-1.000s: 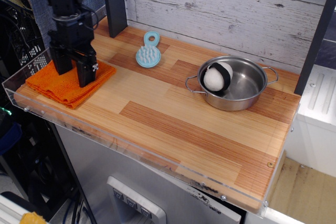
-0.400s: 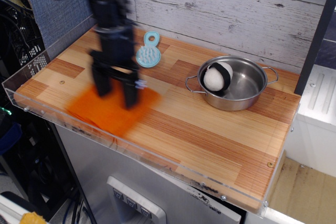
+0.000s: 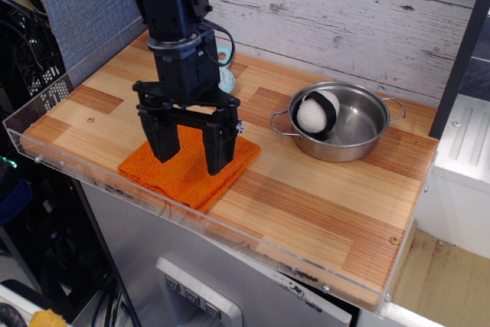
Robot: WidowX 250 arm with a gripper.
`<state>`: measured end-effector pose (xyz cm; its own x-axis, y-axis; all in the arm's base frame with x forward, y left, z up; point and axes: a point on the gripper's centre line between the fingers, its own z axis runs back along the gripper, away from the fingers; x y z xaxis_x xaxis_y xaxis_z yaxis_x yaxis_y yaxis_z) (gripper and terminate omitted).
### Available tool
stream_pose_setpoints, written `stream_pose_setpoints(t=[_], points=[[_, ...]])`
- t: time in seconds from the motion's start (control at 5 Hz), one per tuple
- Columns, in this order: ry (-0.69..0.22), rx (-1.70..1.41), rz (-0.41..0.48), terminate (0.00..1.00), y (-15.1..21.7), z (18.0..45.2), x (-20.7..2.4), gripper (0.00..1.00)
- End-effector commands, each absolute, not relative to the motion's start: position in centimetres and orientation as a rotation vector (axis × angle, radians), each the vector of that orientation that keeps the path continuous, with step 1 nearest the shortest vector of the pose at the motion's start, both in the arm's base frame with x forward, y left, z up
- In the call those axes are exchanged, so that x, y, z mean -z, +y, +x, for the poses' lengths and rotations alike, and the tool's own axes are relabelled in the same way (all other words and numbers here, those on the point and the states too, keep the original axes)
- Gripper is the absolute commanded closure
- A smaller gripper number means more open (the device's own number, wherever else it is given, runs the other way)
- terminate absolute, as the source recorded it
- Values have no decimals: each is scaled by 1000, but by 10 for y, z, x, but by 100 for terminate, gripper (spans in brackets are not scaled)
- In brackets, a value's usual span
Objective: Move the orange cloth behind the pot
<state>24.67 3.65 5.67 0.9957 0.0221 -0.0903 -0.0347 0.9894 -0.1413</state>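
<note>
The orange cloth [image 3: 182,179] lies flat near the table's front edge, left of centre. My gripper [image 3: 191,158] stands upright over it with its two black fingers spread wide, the tips down at the cloth, one on each side of its middle. The steel pot [image 3: 360,143] with two wire loop handles sits to the right, well apart from the cloth. It holds a white ball with a black band [image 3: 314,111].
A light-blue brush [image 3: 225,73] lies behind the gripper and is mostly hidden by it. A grey plank wall [image 3: 329,13] runs along the back. A clear acrylic lip [image 3: 92,181] edges the front and left of the wooden table.
The cloth has moved from the table's left end to the right, toward the centre front, dragged by the gripper. The fingers now stand wider apart than before.
</note>
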Motion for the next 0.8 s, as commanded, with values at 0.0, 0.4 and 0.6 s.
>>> stream_pose_setpoints(t=[0.0,0.4,0.6], points=[[-112,-24,10,0,23,274,-138,0],[-198,141,0,0,-8,300,-187,0],[-170,165,8,0,-3,297,-187,0]])
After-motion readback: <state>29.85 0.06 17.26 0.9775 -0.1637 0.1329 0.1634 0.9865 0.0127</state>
